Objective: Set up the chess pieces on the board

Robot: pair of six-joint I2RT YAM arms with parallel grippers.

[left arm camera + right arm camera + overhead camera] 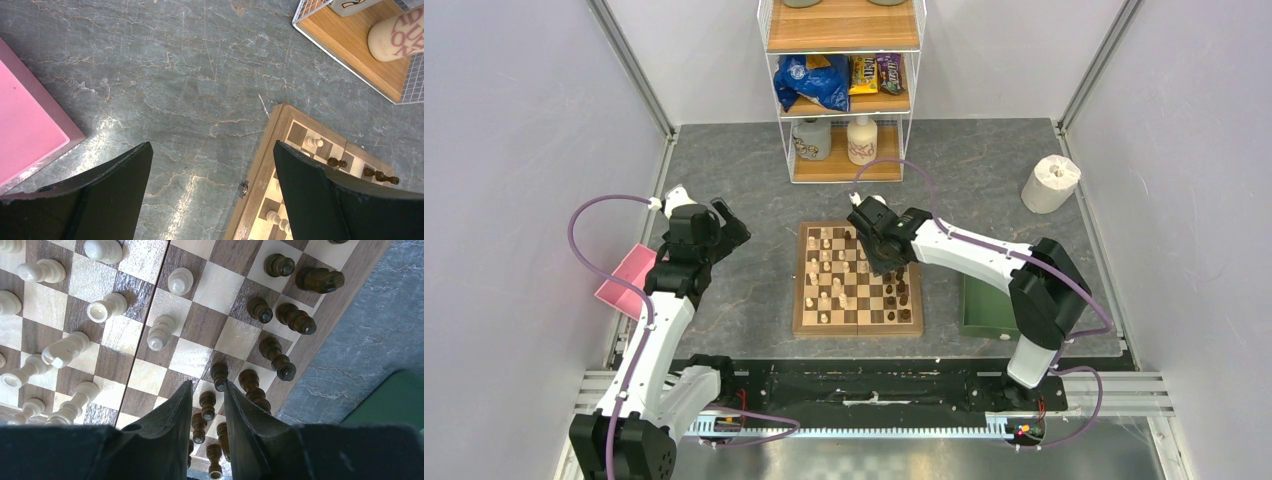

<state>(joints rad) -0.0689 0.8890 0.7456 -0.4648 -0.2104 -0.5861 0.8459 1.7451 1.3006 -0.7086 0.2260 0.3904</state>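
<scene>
Board mid-counter; dark pcs packed along its right edge, pale pcs upright on the other half. R claw slightly parted, pinching nothing, straddling dark pawn. L claw spread wide beside board. Risk: crooked lift clips tight neighbours, topples them.

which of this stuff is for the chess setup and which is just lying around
For the job:
pale chess pieces
dark chess pieces
board

Just lying about:
pink tray
green tray
paper roll
wire shelf with snack bags and bottles
</scene>
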